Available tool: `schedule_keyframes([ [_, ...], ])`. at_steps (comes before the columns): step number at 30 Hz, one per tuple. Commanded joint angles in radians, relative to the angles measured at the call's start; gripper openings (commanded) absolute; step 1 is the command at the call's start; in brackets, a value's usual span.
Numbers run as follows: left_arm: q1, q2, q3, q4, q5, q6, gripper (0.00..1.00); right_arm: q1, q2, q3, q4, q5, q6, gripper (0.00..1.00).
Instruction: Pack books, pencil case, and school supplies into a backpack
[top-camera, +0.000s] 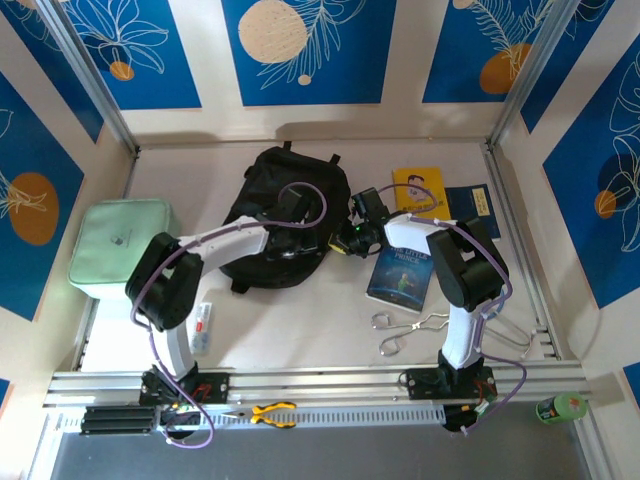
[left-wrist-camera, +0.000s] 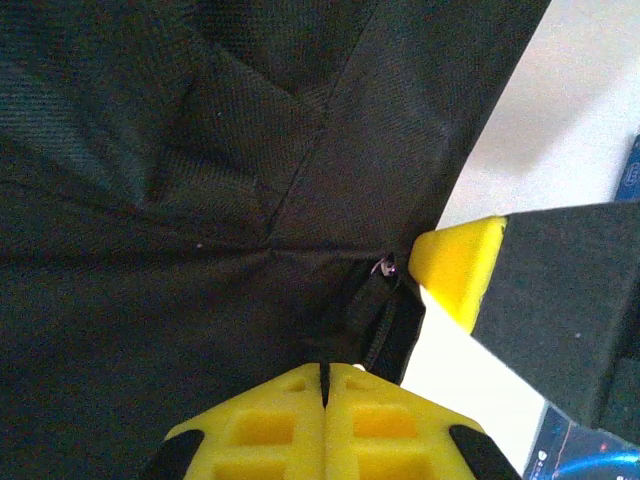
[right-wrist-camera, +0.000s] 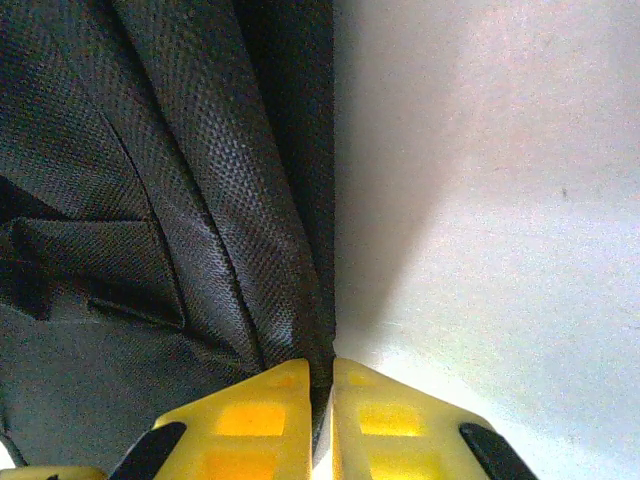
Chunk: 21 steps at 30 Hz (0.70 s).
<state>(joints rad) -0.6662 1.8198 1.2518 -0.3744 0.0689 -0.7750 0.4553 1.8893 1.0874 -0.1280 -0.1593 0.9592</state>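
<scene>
Nearest, in front of the backpack (top-camera: 265, 185), yellow-handled pliers (top-camera: 272, 413) lie on the front rail (top-camera: 330, 382). On the counter (top-camera: 300, 315) between that rail and the backpack there is open room, with a small white tube (top-camera: 202, 325) towards the left and metal tongs (top-camera: 405, 330) towards the right. Just right of the backpack lies the blue book (top-camera: 398, 275), whose cover reads "The Little Prince". The left gripper (left-wrist-camera: 323, 372) is pressed tight on a dark strip at the backpack's right edge. The right gripper (right-wrist-camera: 322, 372) is narrow and has a fold of the same edge between its open fingers where fabric meets bare counter. The backpack lies slumped mid-counter. Left of it, well apart, sits a mint-green pouch (top-camera: 120, 248) with a small logo too small to read. Beyond the backpack's right side lie the yellow book (top-camera: 418, 188) and the navy book (top-camera: 470, 205), their writing illegible, close to the back wall.
</scene>
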Motion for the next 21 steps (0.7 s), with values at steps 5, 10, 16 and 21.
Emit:
schedule_keyframes([
  [5, -0.007, -0.06, -0.028, -0.096, -0.08, 0.058, 0.03, 0.002, 0.033, 0.018, -0.123, 0.064, 0.001, 0.1],
  [10, -0.007, -0.084, -0.059, -0.128, -0.127, 0.066, 0.02, 0.0, 0.037, 0.024, -0.136, 0.076, 0.003, 0.1],
  [16, -0.006, -0.147, -0.103, -0.21, -0.191, 0.087, 0.0, 0.0, 0.048, 0.046, -0.169, 0.108, 0.007, 0.1],
  [21, -0.006, -0.244, -0.145, -0.314, -0.232, 0.115, 0.0, -0.008, 0.061, 0.103, -0.188, 0.155, -0.012, 0.08],
])
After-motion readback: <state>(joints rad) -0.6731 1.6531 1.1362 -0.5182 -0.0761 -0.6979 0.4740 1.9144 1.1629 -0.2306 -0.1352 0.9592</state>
